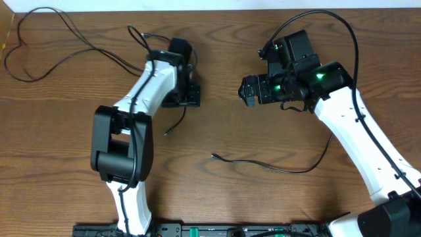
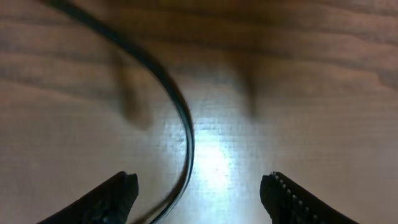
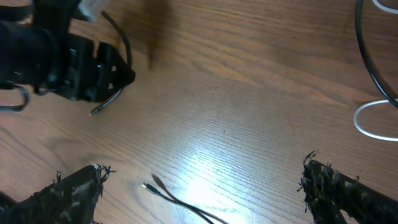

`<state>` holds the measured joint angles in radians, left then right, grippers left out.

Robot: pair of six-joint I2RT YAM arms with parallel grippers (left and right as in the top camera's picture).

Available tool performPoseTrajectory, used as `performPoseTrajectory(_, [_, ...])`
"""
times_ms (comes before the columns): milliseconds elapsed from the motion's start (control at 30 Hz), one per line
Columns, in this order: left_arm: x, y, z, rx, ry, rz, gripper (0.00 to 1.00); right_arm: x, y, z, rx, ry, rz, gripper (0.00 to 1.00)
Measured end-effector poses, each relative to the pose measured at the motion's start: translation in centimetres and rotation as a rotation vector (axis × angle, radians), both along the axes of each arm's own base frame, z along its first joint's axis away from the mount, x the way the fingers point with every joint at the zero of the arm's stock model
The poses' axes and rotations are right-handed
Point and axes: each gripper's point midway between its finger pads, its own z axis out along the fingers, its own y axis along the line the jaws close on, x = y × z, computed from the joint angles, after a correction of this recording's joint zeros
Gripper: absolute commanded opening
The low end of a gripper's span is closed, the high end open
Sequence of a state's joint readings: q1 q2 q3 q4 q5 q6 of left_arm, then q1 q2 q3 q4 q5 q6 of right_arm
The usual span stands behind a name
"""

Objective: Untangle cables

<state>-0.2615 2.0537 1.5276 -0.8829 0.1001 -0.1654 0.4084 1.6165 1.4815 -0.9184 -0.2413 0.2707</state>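
Observation:
A long black cable (image 1: 72,51) loops over the far left of the table and runs in under my left gripper (image 1: 181,97). Its free end (image 1: 172,126) lies just in front of that gripper. In the left wrist view this cable (image 2: 186,130) curves down between the jaws of my left gripper (image 2: 199,183), nearer the left finger, and they stand apart from it. A second black cable (image 1: 263,163) lies at centre front. Its plug (image 3: 149,186) shows on the table below my right gripper (image 3: 204,169), which is wide open and holds nothing. A loop of white cable (image 3: 372,121) shows at the right edge of the right wrist view.
The right arm's own thick black wire (image 1: 352,39) arcs over the far right of the table. In the right wrist view the left gripper (image 3: 74,62) is at the upper left. The arms' base rail (image 1: 197,230) runs along the front edge.

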Motion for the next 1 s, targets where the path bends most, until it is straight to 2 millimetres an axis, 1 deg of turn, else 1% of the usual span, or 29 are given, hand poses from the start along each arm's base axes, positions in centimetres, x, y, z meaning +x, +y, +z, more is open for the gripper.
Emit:
performPoseTrajectory(67, [0.2, -0.3, -0.5, 0.024, -0.018, 0.002, 0.67, 0.0, 0.1, 0.0, 0.008, 0.005, -0.003, 0.99])
performPoseTrajectory(200, [0.4, -0.9, -1.5, 0.046, -0.025, 0.013, 0.63, -0.3, 0.5, 0.2, 0.053, 0.029, 0.001, 0.99])
performPoseTrajectory(267, [0.3, -0.8, -2.0, 0.054, -0.017, 0.029, 0.62, -0.2, 0.1, 0.3, 0.069, 0.041, -0.011, 0.99])
performPoseTrajectory(367, [0.2, -0.5, -2.9, 0.068, 0.001, 0.042, 0.61, 0.0, -1.2, 0.1, 0.072, 0.067, -0.048, 0.99])
performPoseTrajectory(467, [0.2, -0.5, -3.3, 0.067, 0.011, 0.053, 0.5, 0.2, -2.6, -0.2, 0.07, 0.089, -0.086, 0.99])
performPoseTrajectory(533, [0.2, -0.7, -3.3, 0.06, 0.01, 0.053, 0.4, 0.3, -3.4, -0.3, 0.07, 0.1, -0.108, 0.99])
performPoseTrajectory(600, [0.2, -1.0, -3.3, 0.048, 0.01, 0.053, 0.28, 0.3, -4.0, -0.4, 0.067, 0.113, -0.124, 0.99])
performPoseTrajectory(633, [0.3, -1.2, -3.3, 0.045, 0.007, 0.05, 0.12, 0.2, -4.4, -0.5, 0.067, 0.12, -0.132, 0.99])
performPoseTrajectory(667, [0.3, -1.3, -3.3, 0.042, 0.004, 0.055, 0.08, 0.2, -4.8, -0.5, 0.066, 0.128, -0.142, 0.99])
performPoseTrajectory(800, [1.0, -1.4, -3.3, 0.038, -0.025, 0.054, 0.07, 0.4, -6.1, -0.7, 0.065, 0.144, -0.179, 0.99])
performPoseTrajectory(933, [2.4, -1.4, -3.2, 0.029, -0.074, 0.06, 0.07, 0.1, -7.7, -1.0, 0.058, 0.175, -0.219, 0.99])
performPoseTrajectory(1000, [3.0, -1.2, -3.1, 0.026, -0.084, 0.066, 0.07, -0.2, -8.1, -1.2, 0.053, 0.193, -0.23, 0.99])
